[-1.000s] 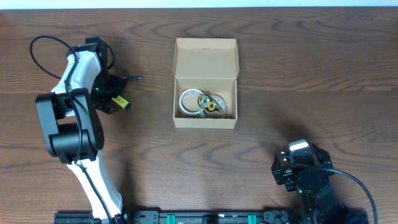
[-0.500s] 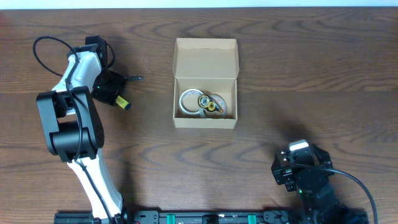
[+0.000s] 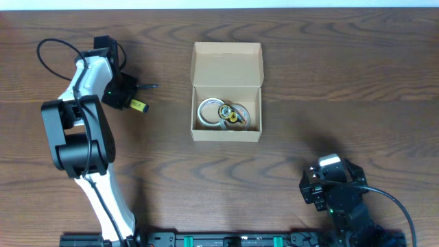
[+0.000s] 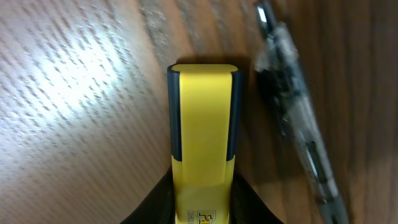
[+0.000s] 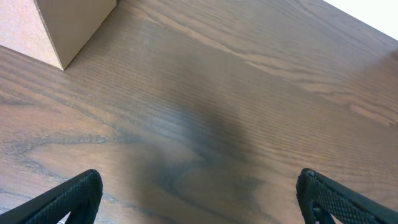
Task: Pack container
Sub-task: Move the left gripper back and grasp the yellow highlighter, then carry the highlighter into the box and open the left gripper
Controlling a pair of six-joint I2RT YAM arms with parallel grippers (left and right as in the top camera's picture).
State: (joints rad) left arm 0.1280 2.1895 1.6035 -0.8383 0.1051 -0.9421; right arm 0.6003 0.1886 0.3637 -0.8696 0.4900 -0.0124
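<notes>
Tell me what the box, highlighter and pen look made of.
Box: cardboard, matte tan, with a folded flap lid. Highlighter: likely plastic, smooth yellow with dark side strips and a slight sheen. Pen: apparently clear glossy plastic, dark innards showing through; it is blurred, so its tip's material is unclear.

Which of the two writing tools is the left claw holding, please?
The yellow highlighter, gripped by the left claw; the clear pen lies free beside it.
</notes>
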